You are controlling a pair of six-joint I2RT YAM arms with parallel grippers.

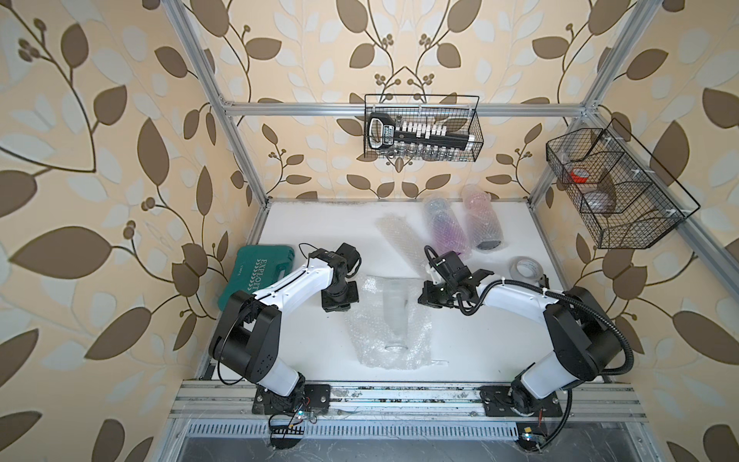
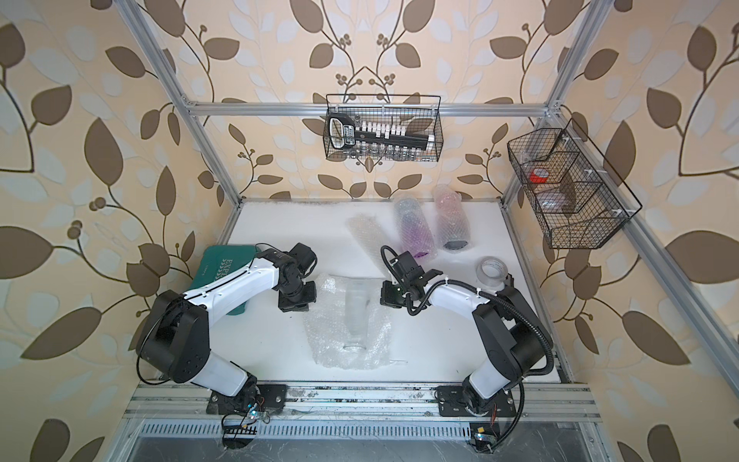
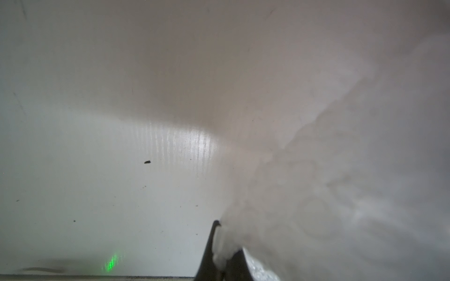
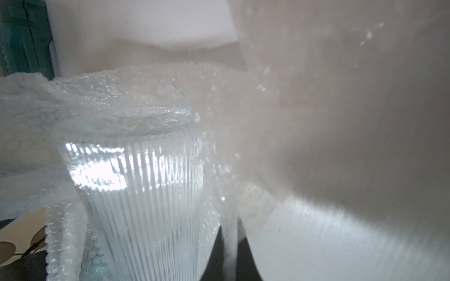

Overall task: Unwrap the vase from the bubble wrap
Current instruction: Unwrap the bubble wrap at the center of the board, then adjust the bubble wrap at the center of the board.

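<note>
A clear ribbed glass vase (image 1: 395, 316) (image 2: 356, 316) lies on its side on a spread sheet of bubble wrap (image 1: 368, 340) (image 2: 328, 340) in the middle of the white table. My left gripper (image 1: 344, 306) (image 2: 298, 302) is down at the sheet's far left corner. In the left wrist view the left gripper (image 3: 222, 243) is shut on a pinch of bubble wrap (image 3: 316, 194). My right gripper (image 1: 426, 298) (image 2: 388, 298) is at the far right corner. In its wrist view the right gripper (image 4: 231, 233) is shut on a fold of bubble wrap (image 4: 292, 109), with the vase (image 4: 146, 194) beside it.
A green tool case (image 1: 256, 276) lies under the left arm. A loose bubble wrap sheet (image 1: 400, 236) and two wrapped bundles, purple (image 1: 446, 228) and pink (image 1: 482, 220), sit at the back. A tape roll (image 1: 526, 268) is near the right arm. Wire baskets (image 1: 424, 128) (image 1: 616, 184) hang above.
</note>
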